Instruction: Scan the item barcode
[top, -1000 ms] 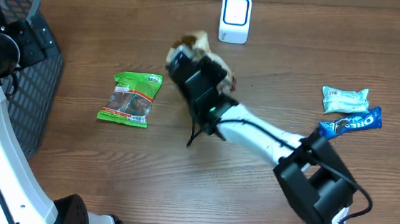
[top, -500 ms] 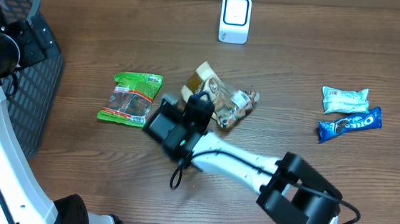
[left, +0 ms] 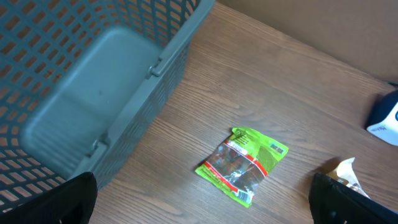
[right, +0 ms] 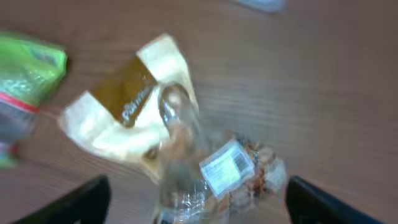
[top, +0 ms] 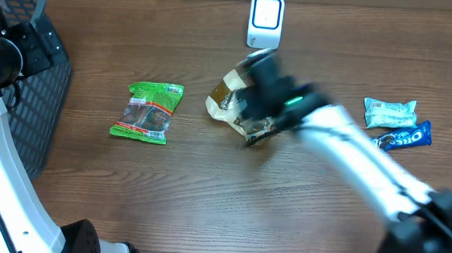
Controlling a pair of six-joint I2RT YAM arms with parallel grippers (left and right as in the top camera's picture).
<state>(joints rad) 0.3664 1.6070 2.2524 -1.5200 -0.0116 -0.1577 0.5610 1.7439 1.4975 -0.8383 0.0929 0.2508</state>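
A cream-and-brown snack bag [top: 227, 94] with a clear window lies flat on the table, its white barcode label [right: 227, 168] facing up. The white scanner [top: 266, 20] stands at the back centre, apart from the bag. My right gripper [right: 202, 205] hovers open just above the bag, with nothing between its fingers [right: 81, 199]; in the overhead view it is a blurred shape [top: 265, 97] covering the bag's right part. My left gripper [left: 202, 205] is open and empty, high over the table near the basket.
A green snack packet [top: 148, 111] lies left of the bag. A blue Oreo pack [top: 399, 140] and a white-teal packet [top: 389, 113] lie at the right. A dark mesh basket [top: 39, 87] takes up the left edge.
The right gripper opened and let the snack bag drop onto the table. The arm swung down-left, then back right over the bag. The left arm has not moved.
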